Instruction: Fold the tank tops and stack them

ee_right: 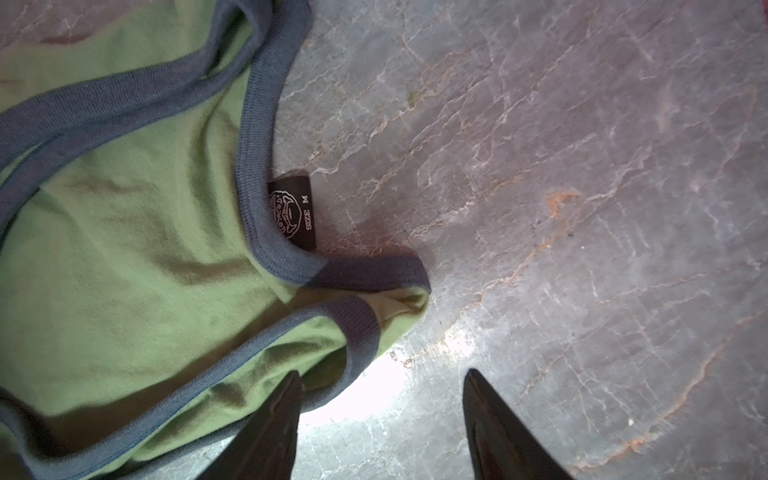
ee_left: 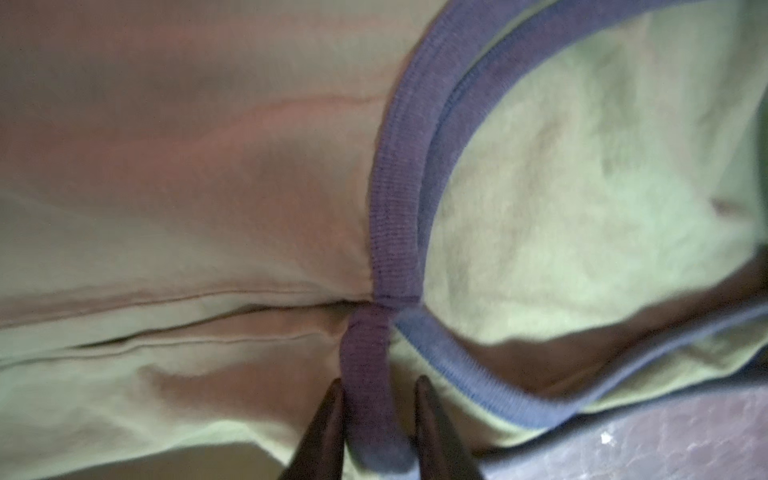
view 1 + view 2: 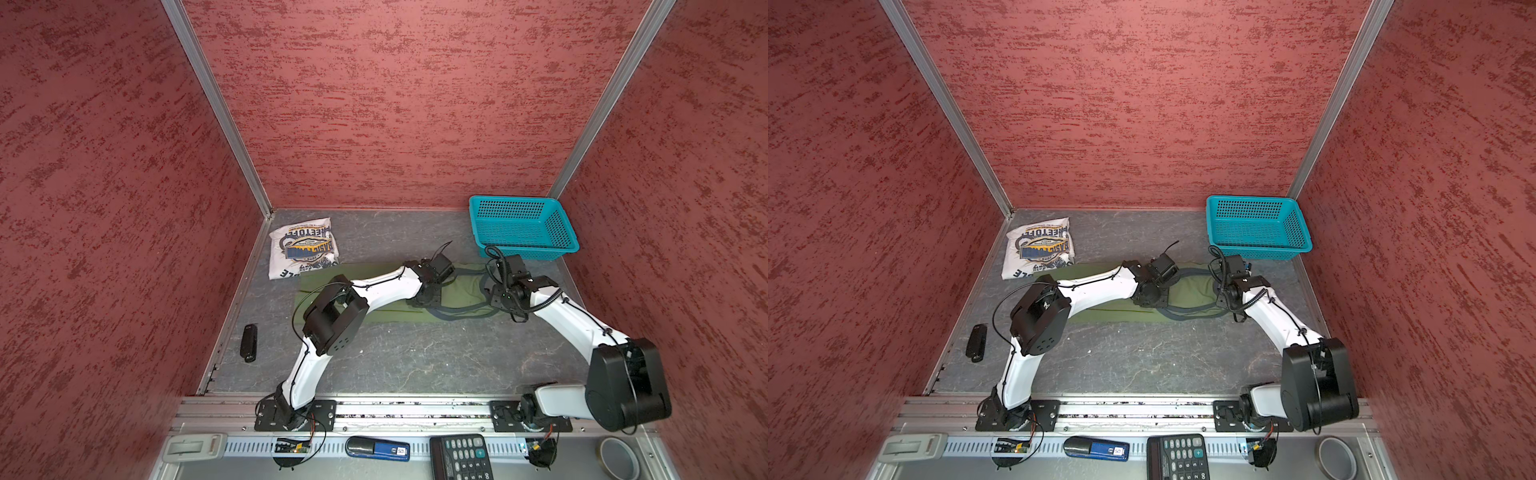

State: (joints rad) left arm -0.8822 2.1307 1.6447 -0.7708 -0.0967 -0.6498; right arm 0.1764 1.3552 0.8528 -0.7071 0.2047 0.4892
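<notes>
One teal basket (image 3: 523,250), olive tank top (image 3: 395,312) near it

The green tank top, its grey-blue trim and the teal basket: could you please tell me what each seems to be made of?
The green tank top looks like soft matte knit, probably cotton jersey; it creases limply. The trim is ribbed knit, with fine ridges showing. The basket looks like smooth moulded plastic, with regular perforations.

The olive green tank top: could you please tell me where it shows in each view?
Top view: olive green tank top spread mid-picture, right of the white tank top.
Top view: olive green tank top likewise.
Left wrist: fills nearly the whole picture.
Right wrist: covers about half.
Shared landmark: its grey trim.
</notes>
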